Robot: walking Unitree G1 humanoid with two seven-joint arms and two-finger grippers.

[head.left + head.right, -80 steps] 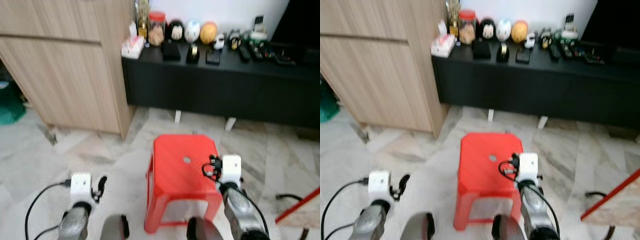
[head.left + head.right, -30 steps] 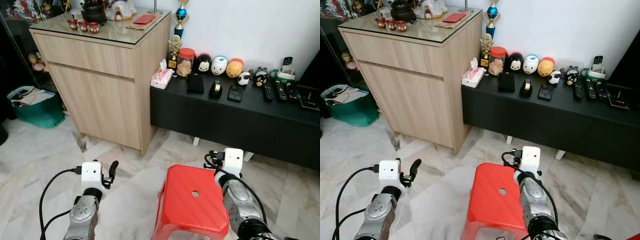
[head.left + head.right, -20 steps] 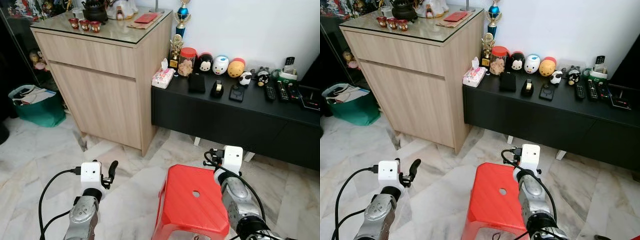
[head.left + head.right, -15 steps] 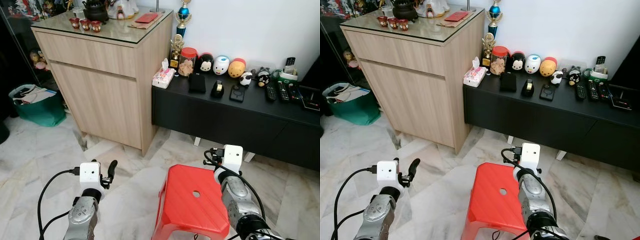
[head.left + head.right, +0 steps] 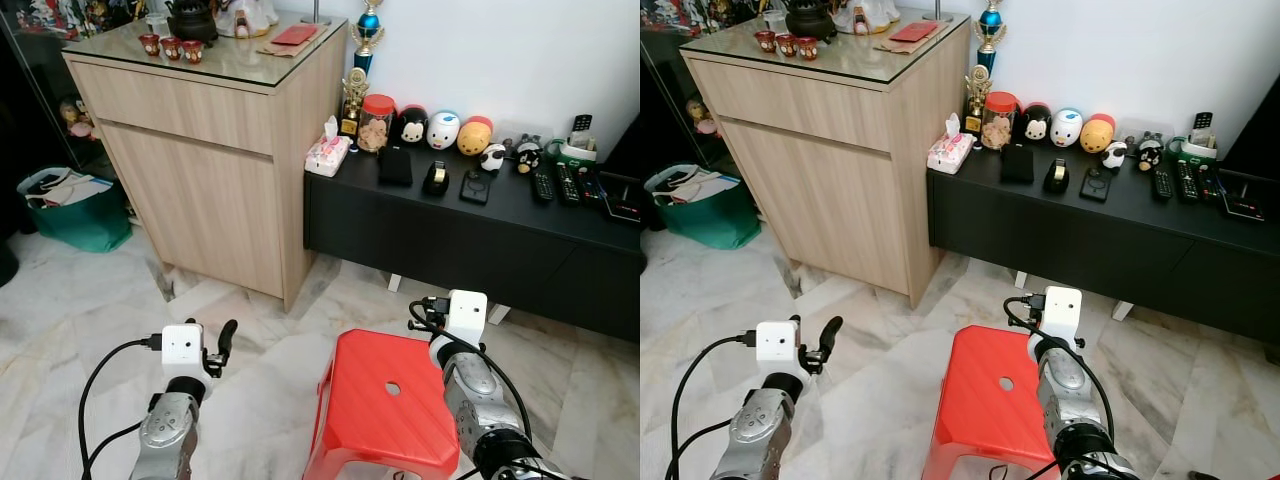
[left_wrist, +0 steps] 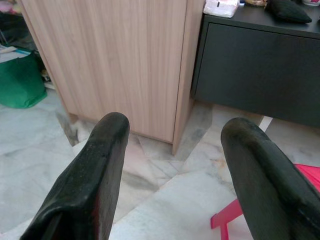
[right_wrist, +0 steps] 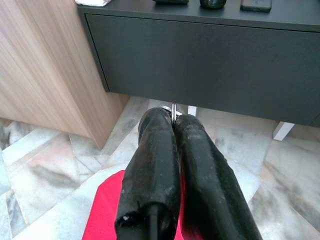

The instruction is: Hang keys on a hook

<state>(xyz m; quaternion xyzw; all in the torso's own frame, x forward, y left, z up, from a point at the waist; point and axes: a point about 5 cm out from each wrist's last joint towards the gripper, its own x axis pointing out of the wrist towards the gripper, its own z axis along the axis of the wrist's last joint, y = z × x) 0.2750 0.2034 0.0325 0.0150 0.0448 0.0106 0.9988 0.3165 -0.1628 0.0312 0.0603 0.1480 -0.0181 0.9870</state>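
The right claw [image 7: 173,118] is held pressed together, clamped on the keys [image 7: 173,108], of which only a small silver bit is seen poking out between the black fingertips; nothing more of the keys can be made out. This claw is held low over the far edge of the red stool [image 5: 385,400], pointed toward the black bench [image 5: 470,230]. The left claw [image 6: 172,135] is held wide apart with nothing between its fingers, aimed at the corner where the wooden cabinet [image 5: 200,170] meets the bench. Both silver arms are seen low in the head views, the left arm [image 5: 165,440] over the marble floor [image 5: 90,300] and the right arm [image 5: 480,400] beside the stool, each topped by a white camera box. The cabinet is set against the wall just left of the bench, touching or nearly so. On the cabinet's glass top a dark teapot [image 5: 190,20] and small red cups [image 5: 168,47] are placed. On the bench a tissue pack [image 5: 327,155], a gold trophy [image 5: 350,95], a red-lidded jar [image 5: 376,122], a row of round figures [image 5: 441,130] and several remotes [image 5: 545,185] are lined up along the wall. A green bag [image 5: 70,210] is set on the floor left of the cabinet.
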